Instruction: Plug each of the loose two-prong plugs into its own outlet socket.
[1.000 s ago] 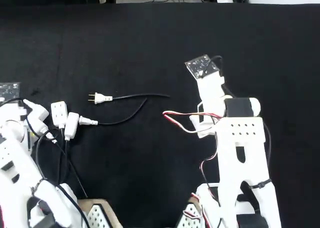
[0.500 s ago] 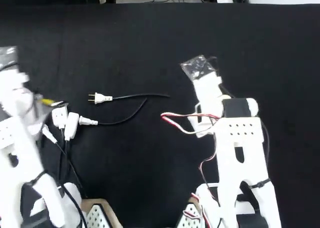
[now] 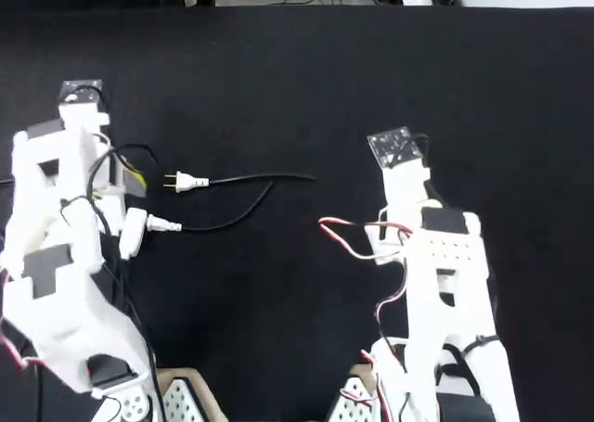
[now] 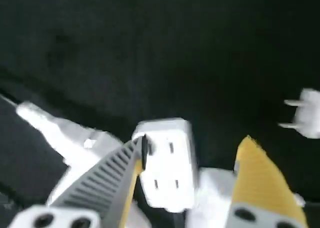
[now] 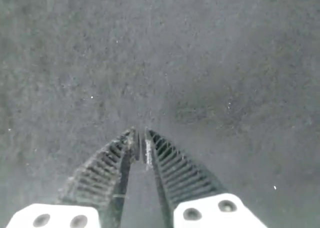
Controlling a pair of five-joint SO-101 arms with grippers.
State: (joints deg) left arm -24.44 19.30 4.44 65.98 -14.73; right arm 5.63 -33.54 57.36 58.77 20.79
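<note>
A white outlet block [image 4: 165, 168] with pairs of slots lies between the fingers of my left gripper [image 4: 195, 140], which is open; the grey finger [image 4: 107, 180] touches one side and the yellow finger [image 4: 255, 175] stands off the other. In the high view my left gripper [image 3: 121, 192] hangs at the table's left over the block. One loose white plug [image 3: 186, 181] lies just right of it, prongs pointing left, also seen as the plug [image 4: 306, 112]. A second white plug [image 3: 134, 231] lies below, beside the arm. My right gripper [image 5: 140, 137] is shut over bare mat.
Black cables [image 3: 251, 183] trail right from both plugs toward the table's middle. The right arm [image 3: 436, 255] stands at centre right with red and white wires looping off it. A black mat [image 3: 306, 70] covers the table.
My left arm has swung up from the left edge and now covers the outlet block with its gripper. The right arm shifted slightly right. Plugs have not moved.
</note>
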